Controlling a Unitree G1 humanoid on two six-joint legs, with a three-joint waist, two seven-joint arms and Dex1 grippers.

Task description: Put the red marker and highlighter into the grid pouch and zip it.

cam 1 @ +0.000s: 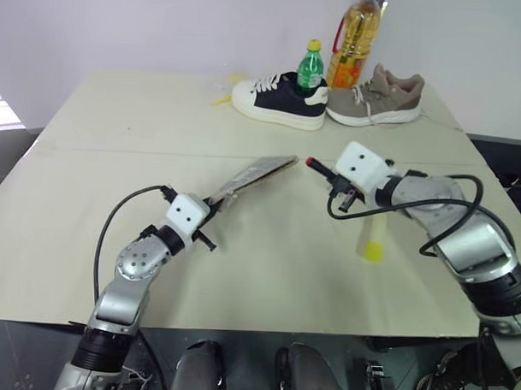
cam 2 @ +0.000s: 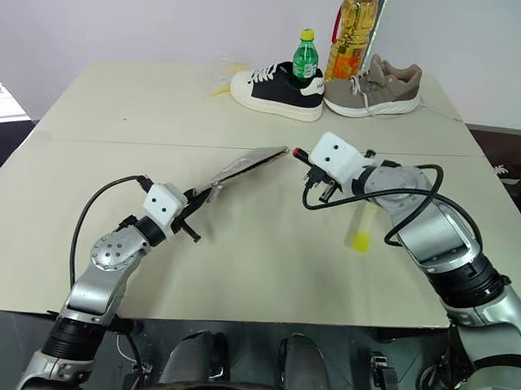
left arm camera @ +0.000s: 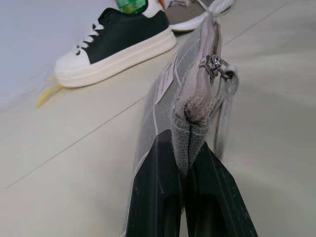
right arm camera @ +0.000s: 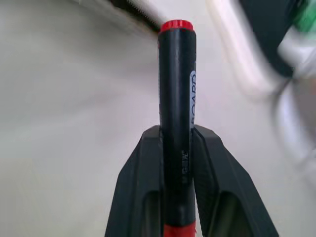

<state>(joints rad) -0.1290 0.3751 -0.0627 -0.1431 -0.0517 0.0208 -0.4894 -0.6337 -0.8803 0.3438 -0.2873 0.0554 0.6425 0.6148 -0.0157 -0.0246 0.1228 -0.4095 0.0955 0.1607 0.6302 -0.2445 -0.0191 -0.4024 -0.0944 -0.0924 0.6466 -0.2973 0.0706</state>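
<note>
My left gripper [cam 1: 216, 199] is shut on one end of the grid pouch [cam 1: 257, 172], a grey fabric pouch with white lines, and holds it tilted above the table. In the left wrist view the pouch [left arm camera: 190, 94] rises edge-on from between the fingers [left arm camera: 155, 197], its zipper pull [left arm camera: 215, 64] near the top. My right gripper [right arm camera: 177, 143] is shut on the red marker [right arm camera: 177, 84], whose red end [cam 1: 311, 162] points at the pouch's far end from close by. The yellow highlighter [cam 1: 374, 240] lies on the table under my right forearm.
At the back of the table stand a black-and-white shoe [cam 1: 277, 100], a tan shoe [cam 1: 375, 101], a green bottle [cam 1: 310, 67] and a tall oil bottle [cam 1: 354, 44]. Yellow scraps [cam 1: 223, 95] lie left of the shoes. The table's front edge [cam 1: 256, 327] is near.
</note>
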